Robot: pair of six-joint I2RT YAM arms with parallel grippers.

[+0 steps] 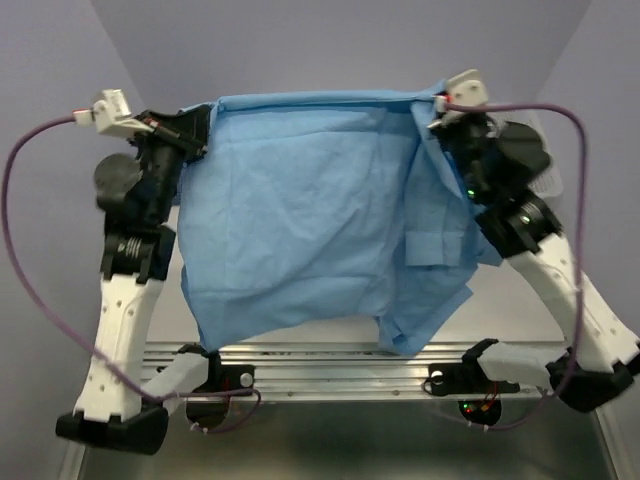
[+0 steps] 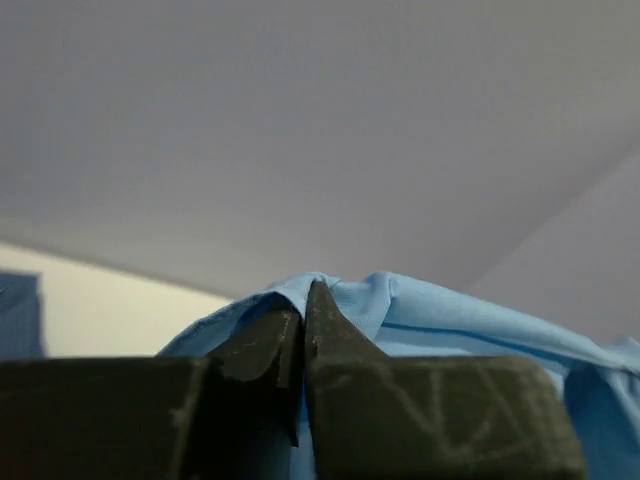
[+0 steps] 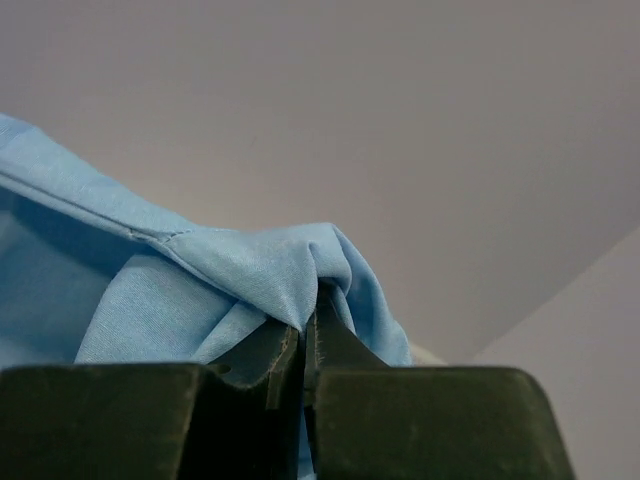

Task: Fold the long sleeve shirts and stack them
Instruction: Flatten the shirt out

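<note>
A plain light sky-blue long sleeve shirt (image 1: 310, 210) hangs spread between both raised arms, well above the table. My left gripper (image 1: 207, 118) is shut on its top left corner, and the cloth (image 2: 420, 310) bunches over the pinched fingertips in the left wrist view. My right gripper (image 1: 437, 105) is shut on the top right corner, where a fold (image 3: 270, 270) drapes over the jaws. A sleeve with its cuff (image 1: 430, 250) dangles on the right side. The shirt's lower hem hangs near the arm bases. Another shirt, darker blue, shows at the left edge of the left wrist view.
A metal rail (image 1: 330, 365) runs along the near table edge between the two arm bases. Purple cables (image 1: 20, 250) loop out from each wrist. Grey walls stand behind the arms.
</note>
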